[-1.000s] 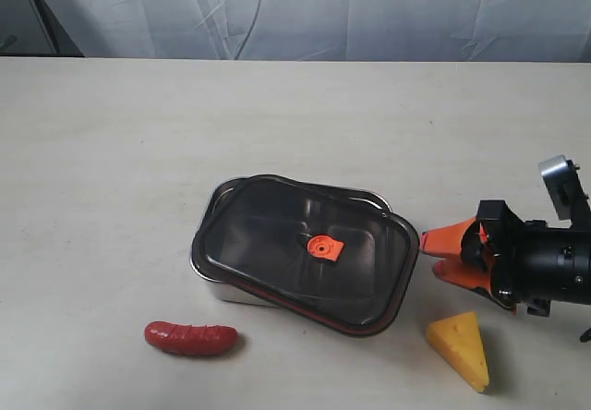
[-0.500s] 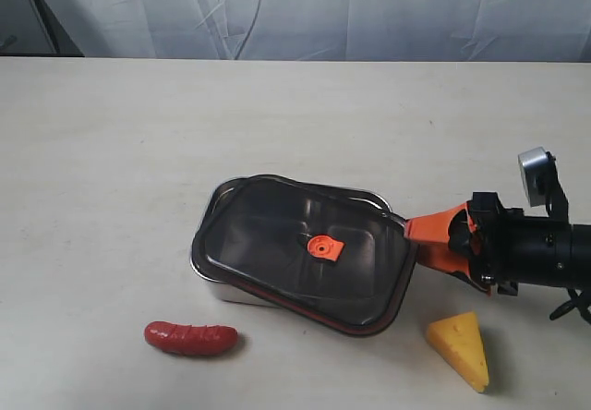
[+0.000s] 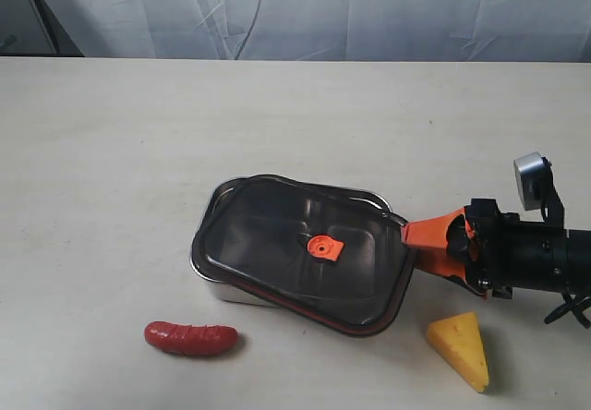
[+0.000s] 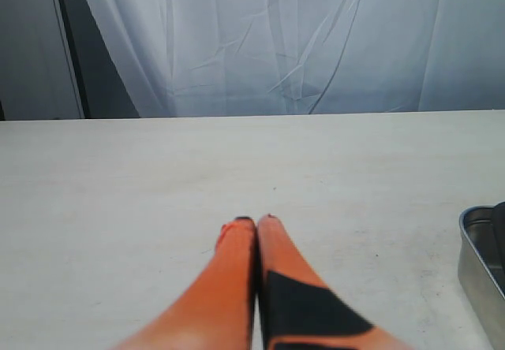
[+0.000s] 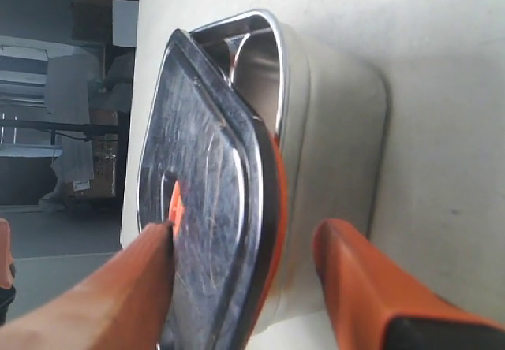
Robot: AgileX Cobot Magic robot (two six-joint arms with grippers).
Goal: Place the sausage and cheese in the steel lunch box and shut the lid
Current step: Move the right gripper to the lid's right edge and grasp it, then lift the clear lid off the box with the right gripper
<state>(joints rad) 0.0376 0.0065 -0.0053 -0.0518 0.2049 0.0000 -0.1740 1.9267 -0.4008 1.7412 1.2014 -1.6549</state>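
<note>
Nothing of the task looks done yet. The sausage (image 3: 191, 338) lies on the counter (image 3: 138, 151) just in front of the box (image 3: 209, 279), and the cheese (image 3: 460, 348) lies on the counter off the box's right front corner, both outside it. The lid (image 3: 309, 253) rests on top of the box, skewed so that its corners overhang the steel rim, and it covers both compartments. Judging by that, the lid has to come off before either piece can go in. The right gripper (image 3: 420, 247) is at the lid's right end with its jaws spread and not clamped. In the right wrist view, one finger (image 5: 118, 287) sits over the lid's top face and the other (image 5: 355, 279) stands clear of the box's outer wall, so the lid's edge lies between them, ungrasped. The left gripper (image 4: 256, 224) is clenched on nothing, over bare counter with only the box's edge showing at the side of its view. What is left, as I read it: lift the lid away, place the sausage and the cheese, then seat the lid squarely.
</note>
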